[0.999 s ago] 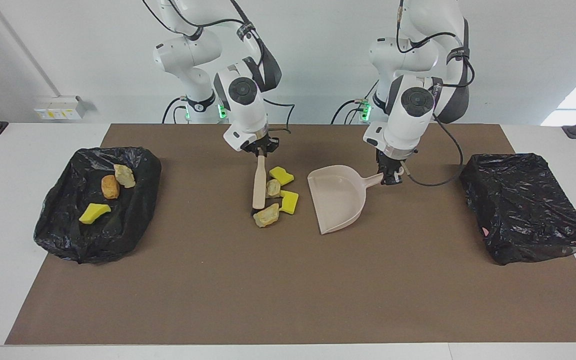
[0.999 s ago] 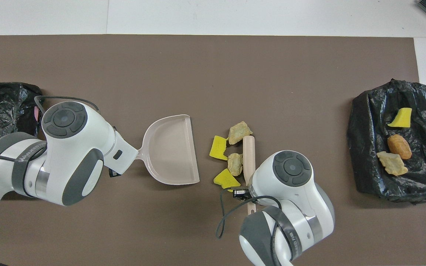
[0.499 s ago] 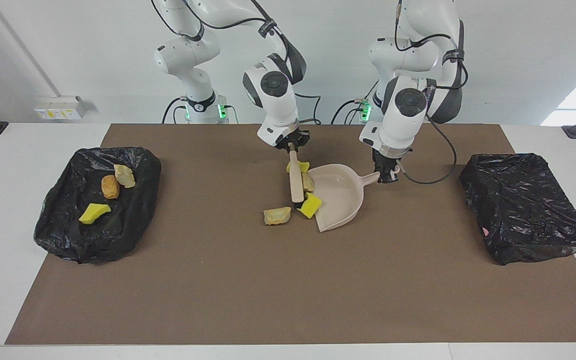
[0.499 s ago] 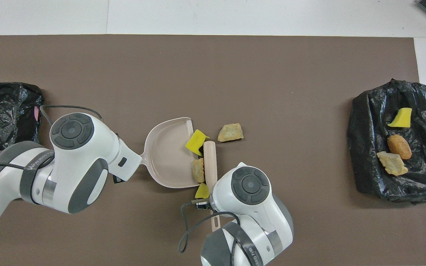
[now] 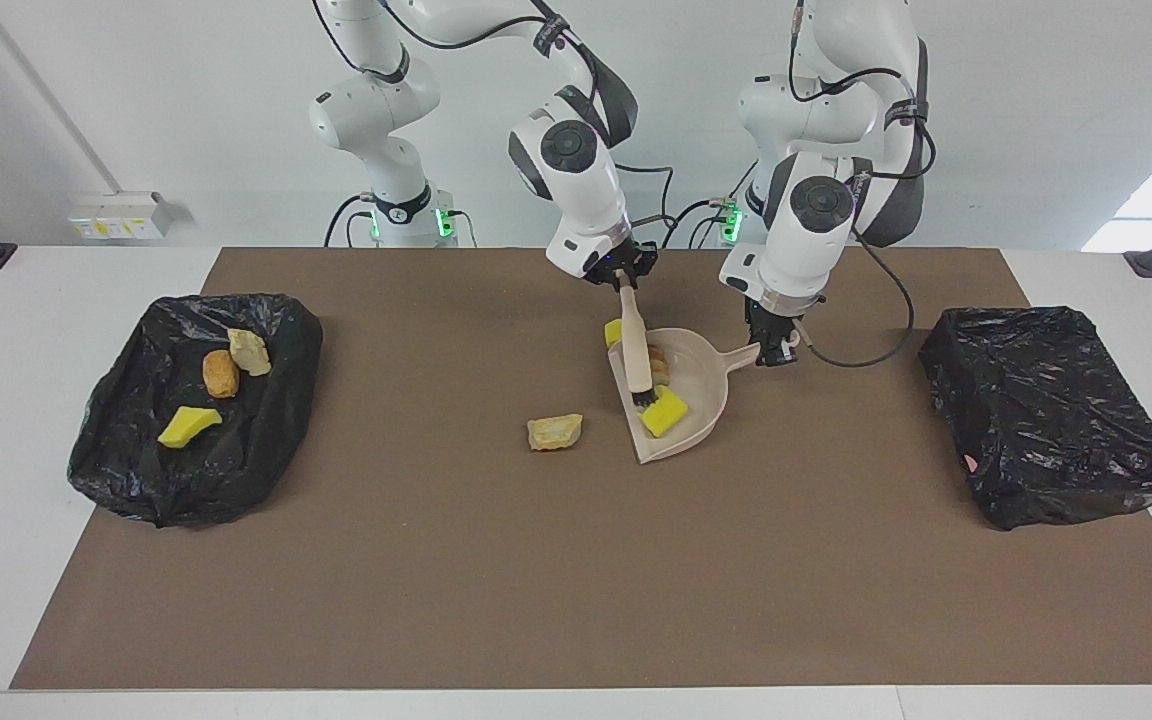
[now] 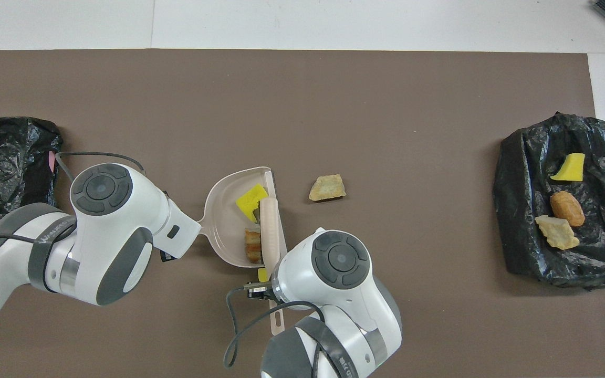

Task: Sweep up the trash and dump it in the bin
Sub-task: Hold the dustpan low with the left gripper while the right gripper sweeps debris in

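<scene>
the right gripper point(image 5: 622, 281) is clamped on the handle of the small pale wooden brush with dark bristles point(image 5: 639, 350), and over the last second it has dragged that brush across the brown mat point(image 5: 536, 580) toward the left arm's end, from beside a loose cluster of pieces to over the mouth of the beige plastic dustpan point(image 5: 701, 385). the left gripper point(image 5: 774, 350) is closed on the dustpan's handle and has kept the pan tilted with its lip on the mat, shifting it a little toward the brush.

the sweep carried most of the cluster in: a yellow sponge chunk point(image 5: 664, 411) and an orange-brown bread-like lump point(image 6: 252, 245) now lie in the pan, while a second yellow sponge chunk point(image 5: 614, 332) sits at the pan's lip on the side nearer the robots, and it cannot be told whether it is fully inside. one pale beige rock-like lump point(image 5: 554, 431) was left out on the mat, apart from the pan toward the right arm's end.

three more pieces rest on the crumpled black bag-lined bin point(image 5: 136, 470) at the right arm's end; a second black bag-lined bin point(image 5: 1056, 440) stands at the left arm's end. judged from this, the sweep is largely done, but another pass for the stray lump seems needed before dumping.
</scene>
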You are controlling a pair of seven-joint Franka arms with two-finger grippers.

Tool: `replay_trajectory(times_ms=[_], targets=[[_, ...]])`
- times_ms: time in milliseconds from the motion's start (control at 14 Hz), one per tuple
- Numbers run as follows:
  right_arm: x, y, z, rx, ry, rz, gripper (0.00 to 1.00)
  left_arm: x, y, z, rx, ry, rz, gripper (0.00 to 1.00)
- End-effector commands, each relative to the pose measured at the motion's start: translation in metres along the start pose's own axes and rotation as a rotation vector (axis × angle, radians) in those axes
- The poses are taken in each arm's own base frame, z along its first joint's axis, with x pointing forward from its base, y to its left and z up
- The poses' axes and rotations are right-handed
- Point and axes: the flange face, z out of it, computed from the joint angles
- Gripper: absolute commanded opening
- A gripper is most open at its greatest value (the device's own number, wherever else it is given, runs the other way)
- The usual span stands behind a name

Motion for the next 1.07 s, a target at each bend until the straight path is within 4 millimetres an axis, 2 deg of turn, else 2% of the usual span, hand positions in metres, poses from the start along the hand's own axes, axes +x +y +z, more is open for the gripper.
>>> replay_trajectory(times_ms=[0, 71, 285, 428, 571, 713, 785, 856, 999], targets=[[0.009, 0.016, -0.035, -0.007, -0.050, 0.034, 0.00, -0.007, 0.008, 0.002, 0.022, -0.003, -0.012, 0.00], [0.014, 0.029, -0.045, -0.025, -0.052, 0.035, 0.00, -0.008, 0.009, 0.004, 0.020, -0.004, -0.012, 0.00], [0.023, 0.059, -0.054, -0.171, -0.025, -0.023, 0.00, -0.012, 0.012, 0.006, 0.020, -0.004, -0.020, 0.00], [0.037, 0.090, -0.058, -0.245, -0.007, -0.047, 0.00, -0.015, 0.015, 0.009, 0.023, -0.003, -0.032, 0.00], [0.058, 0.133, -0.065, -0.315, 0.014, -0.077, 0.00, -0.016, 0.015, 0.010, 0.027, 0.000, -0.039, 0.00], [0.077, 0.166, -0.074, -0.352, 0.036, -0.111, 0.00, -0.016, 0.015, 0.010, 0.030, 0.002, -0.039, 0.00], [0.086, 0.179, -0.071, -0.361, 0.031, -0.135, 0.00, -0.016, 0.015, 0.010, 0.030, 0.002, -0.039, 0.00], [0.092, 0.180, -0.061, -0.363, 0.028, -0.157, 0.00, -0.016, 0.016, 0.010, 0.028, 0.001, -0.039, 0.00], [0.095, 0.168, -0.045, -0.363, 0.030, -0.190, 0.00, -0.017, 0.017, 0.013, 0.024, -0.002, -0.051, 0.00]])
